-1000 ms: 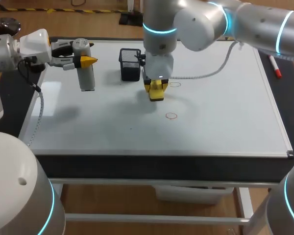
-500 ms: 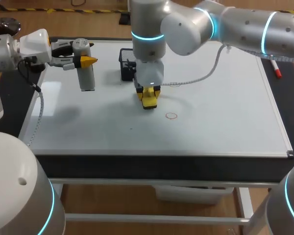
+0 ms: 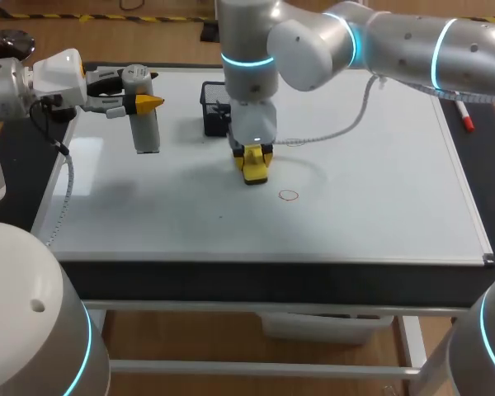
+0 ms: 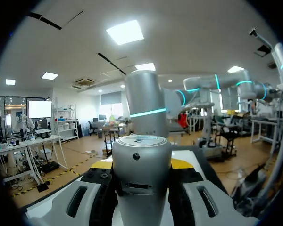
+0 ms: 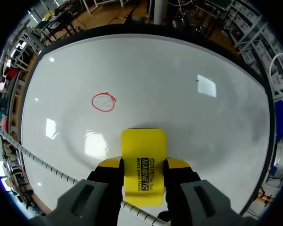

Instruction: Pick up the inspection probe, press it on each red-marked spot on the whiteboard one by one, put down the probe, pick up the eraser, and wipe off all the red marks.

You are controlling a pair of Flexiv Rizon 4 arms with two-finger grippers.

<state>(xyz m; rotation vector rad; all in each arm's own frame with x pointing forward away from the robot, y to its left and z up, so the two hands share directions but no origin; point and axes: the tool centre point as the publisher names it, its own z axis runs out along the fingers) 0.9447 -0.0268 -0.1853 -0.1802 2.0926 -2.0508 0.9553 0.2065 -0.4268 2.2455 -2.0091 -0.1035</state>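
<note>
**Gripping on Both Sides: Probe at Left, Eraser Mid-Board**

Found the left gripper at the far left of the head view, over the left rear part of the whiteboard, closed firmly on the inspection probe from two sides. Saw that grey cylinder held upright, lower end in the air well above the board. Confirmed the hold from the left wrist view: probe filling the space between the fingers, yellow tips against either flank, no gap visible.

Further right, noted a black mesh basket on the board, between the probe and the right gripper, just behind and left of the latter. Found that gripper pointing straight down near the board's middle, clamped on the yellow eraser. Checked the right wrist view: eraser pinched between both fingers, sticking out beyond the tips, low over the whiteboard, a soft shadow close around its end; could not judge contact.

Spotted one red mark, a small drawn ring, on the board just right of the eraser and nearer the front edge, apart from it. In the right wrist view, saw the same red mark ahead of the eraser and off to one side, unwiped. Noted a grey cable looping over the board behind the right gripper. Farthest right, saw a red marker pen lying off the board's right edge.
</note>
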